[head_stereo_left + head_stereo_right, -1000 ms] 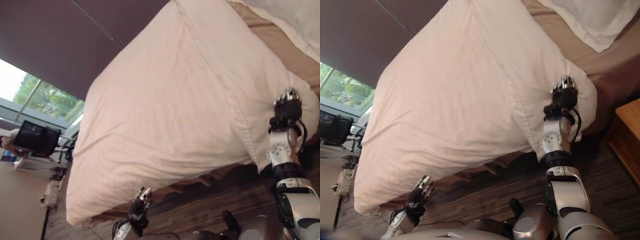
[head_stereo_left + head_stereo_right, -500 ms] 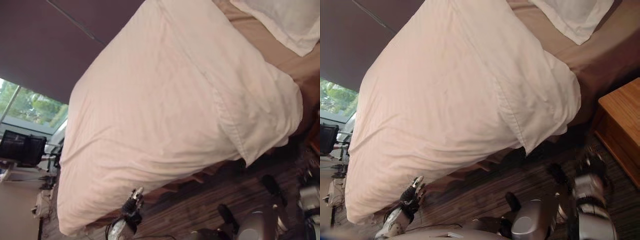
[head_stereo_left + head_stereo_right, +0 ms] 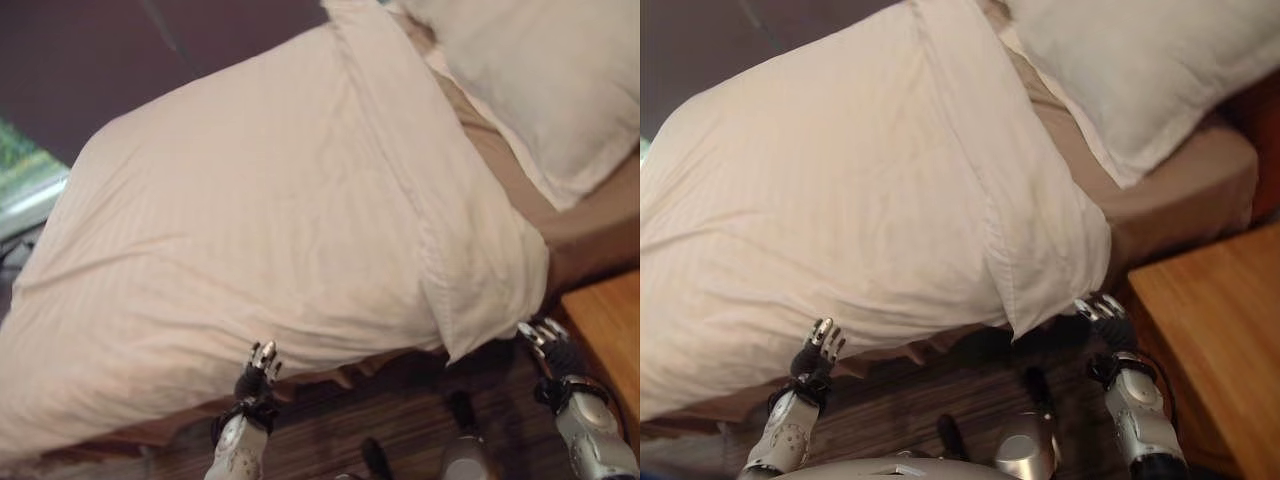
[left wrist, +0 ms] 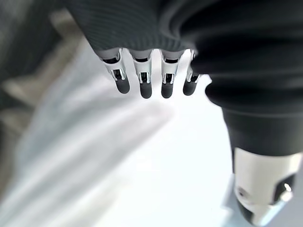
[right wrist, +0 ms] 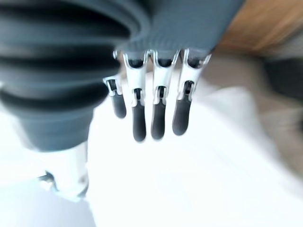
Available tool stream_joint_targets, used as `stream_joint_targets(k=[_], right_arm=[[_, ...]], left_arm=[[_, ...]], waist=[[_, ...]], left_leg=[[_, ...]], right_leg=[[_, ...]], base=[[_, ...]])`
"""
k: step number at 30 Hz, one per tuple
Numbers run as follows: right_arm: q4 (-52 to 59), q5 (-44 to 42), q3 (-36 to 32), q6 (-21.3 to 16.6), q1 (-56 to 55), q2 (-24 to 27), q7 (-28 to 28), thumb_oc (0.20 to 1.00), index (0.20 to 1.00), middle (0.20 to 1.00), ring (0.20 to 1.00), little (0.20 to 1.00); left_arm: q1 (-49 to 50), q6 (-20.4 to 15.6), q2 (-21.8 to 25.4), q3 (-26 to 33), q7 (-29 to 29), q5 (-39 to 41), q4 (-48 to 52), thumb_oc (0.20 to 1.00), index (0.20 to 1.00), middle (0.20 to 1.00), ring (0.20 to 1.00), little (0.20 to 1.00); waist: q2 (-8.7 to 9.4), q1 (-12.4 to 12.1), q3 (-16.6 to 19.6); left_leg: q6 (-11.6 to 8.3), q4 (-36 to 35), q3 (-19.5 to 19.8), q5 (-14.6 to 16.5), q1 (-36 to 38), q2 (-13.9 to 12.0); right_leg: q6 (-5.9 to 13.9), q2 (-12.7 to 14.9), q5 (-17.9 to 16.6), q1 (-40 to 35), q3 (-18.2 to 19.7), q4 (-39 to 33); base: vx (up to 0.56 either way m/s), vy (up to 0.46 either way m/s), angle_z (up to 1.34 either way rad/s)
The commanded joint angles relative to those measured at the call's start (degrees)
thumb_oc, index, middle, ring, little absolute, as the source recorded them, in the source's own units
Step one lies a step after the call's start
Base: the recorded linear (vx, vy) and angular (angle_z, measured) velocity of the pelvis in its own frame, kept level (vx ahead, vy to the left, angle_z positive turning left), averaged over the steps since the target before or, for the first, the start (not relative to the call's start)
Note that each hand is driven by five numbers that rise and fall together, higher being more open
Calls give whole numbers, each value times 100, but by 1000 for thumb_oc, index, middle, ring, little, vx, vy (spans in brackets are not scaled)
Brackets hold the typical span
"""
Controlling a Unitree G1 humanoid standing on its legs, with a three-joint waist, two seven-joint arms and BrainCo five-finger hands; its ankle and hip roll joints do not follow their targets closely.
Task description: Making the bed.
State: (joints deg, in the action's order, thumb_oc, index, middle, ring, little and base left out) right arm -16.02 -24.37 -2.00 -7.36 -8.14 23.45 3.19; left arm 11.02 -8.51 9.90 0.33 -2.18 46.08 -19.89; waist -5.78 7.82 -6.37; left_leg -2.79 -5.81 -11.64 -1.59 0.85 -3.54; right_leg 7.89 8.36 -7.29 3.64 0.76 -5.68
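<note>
While both hang open, duvet (image 3: 250, 220) lies beyond left robot hand (image 3: 258, 368) — right robot hand (image 3: 545, 345) near its corner

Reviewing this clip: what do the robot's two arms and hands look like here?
Both arms are silver-grey with rounded metal segments. The left hand and right hand have silver fingers ending in dark rounded tips, and a dark ribbed cover wraps the back of each hand and wrist.
</note>
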Motion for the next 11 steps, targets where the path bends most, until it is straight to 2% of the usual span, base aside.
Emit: stream_joint_targets(k=[1, 2, 3, 4, 6, 7, 9, 11], right_arm=[[315, 658, -131, -234, 163, 133, -70, 1000, 1000, 1000, 1000, 1000], [580, 786, -190, -257, -7, 96, -76, 1000, 1000, 1000, 1000, 1000], [731, 734, -180, -324, -136, -57, -151, 1000, 1000, 1000, 1000, 1000], [734, 735, -178, -324, -142, -62, -151, 1000, 1000, 1000, 1000, 1000], [951, 759, -74, -313, -292, -112, -304, 1000, 1000, 1000, 1000, 1000], [975, 773, 77, -300, -391, -189, -410, 1000, 1000, 1000, 1000, 1000], [950, 812, 121, -290, -369, -212, -383, 1000, 1000, 1000, 1000, 1000], [846, 875, 386, -226, -262, -311, -362, 1000, 1000, 1000, 1000, 1000]], left_arm=[[-156, -286, 350, 226, 2, -547, 461, 1000, 1000, 1000, 1000, 1000], [-64, -305, 417, 262, 37, -699, 781, 1000, 1000, 1000, 1000, 1000], [-3, -354, 549, 307, 62, -978, 1183, 1000, 1000, 1000, 1000, 1000], [7, -347, 552, 307, 58, -981, 1195, 1000, 1000, 1000, 1000, 1000], [199, -298, 613, 291, 155, -1175, 1482, 1000, 1000, 1000, 1000, 1000], [623, -224, 736, 260, 281, -1608, 2522, 1000, 1000, 1000, 1000, 1000], [597, -192, 889, 347, 192, -1870, 2205, 1000, 1000, 1000, 1000, 1000], [279, -142, 1083, 130, 173, -2357, 2170, 1000, 1000, 1000, 1000, 1000]], waist=[[-67, -70, 62], [56, -133, 109], [265, -244, 172], [271, -236, 172], [416, -309, 215], [526, -445, 226], [563, -466, 273], [637, -427, 314]], left_leg=[[-228, 81, 261, 133, 149, -193], [-235, 81, 348, 127, 150, -215], [-235, 81, 469, 138, 153, -231], [-234, 81, 478, 137, 155, -228], [-222, 81, 543, 157, 165, -229], [-206, 81, 629, 192, 196, -225], [-202, 81, 650, 178, 167, -226], [-182, 81, 619, 212, 212, -220]], right_leg=[[-46, 68, 421, -147, -226, 68], [-42, 55, 445, -215, -339, 68], [-45, 40, 484, -337, -495, 68], [-44, 44, 487, -344, -504, 68], [-46, 38, 525, -417, -593, 68], [-50, 28, 578, -510, -687, 68], [-49, 29, 582, -510, -715, 68], [-39, 21, 577, -544, -692, 68]], base=[[-8, 34, 64], [-11, 52, 41], [-4, 24, 32], [-3, 22, 34], [-12, 41, 46], [-21, 44, 23], [-14, 44, 15], [9, 67, 26]])
